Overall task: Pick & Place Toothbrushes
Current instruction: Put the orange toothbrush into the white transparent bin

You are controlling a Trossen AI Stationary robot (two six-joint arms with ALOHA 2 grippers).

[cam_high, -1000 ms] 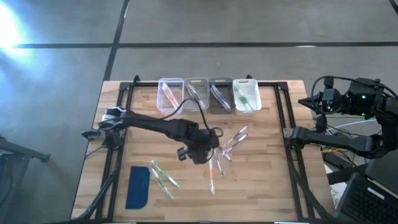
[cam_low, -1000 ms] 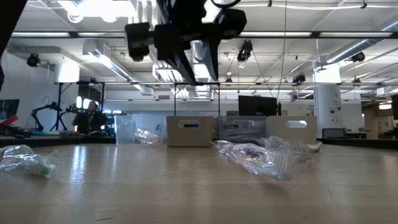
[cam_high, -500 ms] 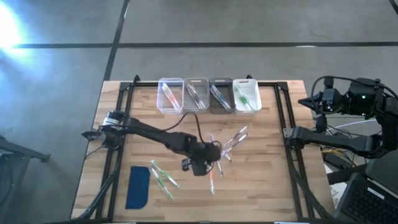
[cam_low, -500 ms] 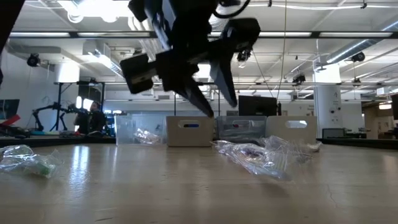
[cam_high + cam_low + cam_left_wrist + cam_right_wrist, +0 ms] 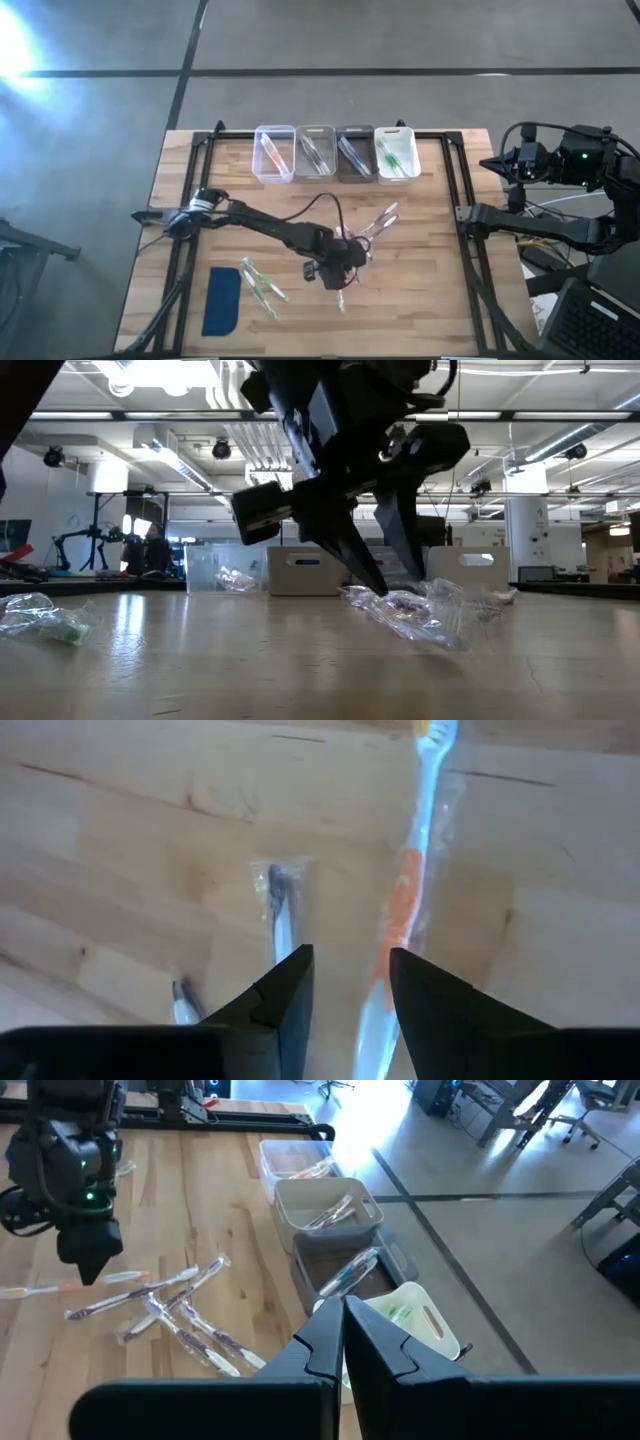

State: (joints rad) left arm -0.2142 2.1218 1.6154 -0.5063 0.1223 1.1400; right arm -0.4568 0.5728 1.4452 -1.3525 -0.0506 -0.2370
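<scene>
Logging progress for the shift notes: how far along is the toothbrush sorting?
Done: some toothbrushes lie in the four bins. In hand: left gripper, open, is low over the centre pile. Left: that pile and the green-accented brushes beside the blue pad.

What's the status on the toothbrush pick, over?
Left gripper open, low over the centre toothbrush pile, fingers straddling an orange-handled toothbrush. Right gripper shut, parked off the table's right side. Nothing held; neighbouring brushes crowd the pick.

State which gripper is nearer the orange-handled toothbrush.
Left. The left gripper hangs right over the orange-handled toothbrush; the right gripper waits off the table's right edge.
</scene>
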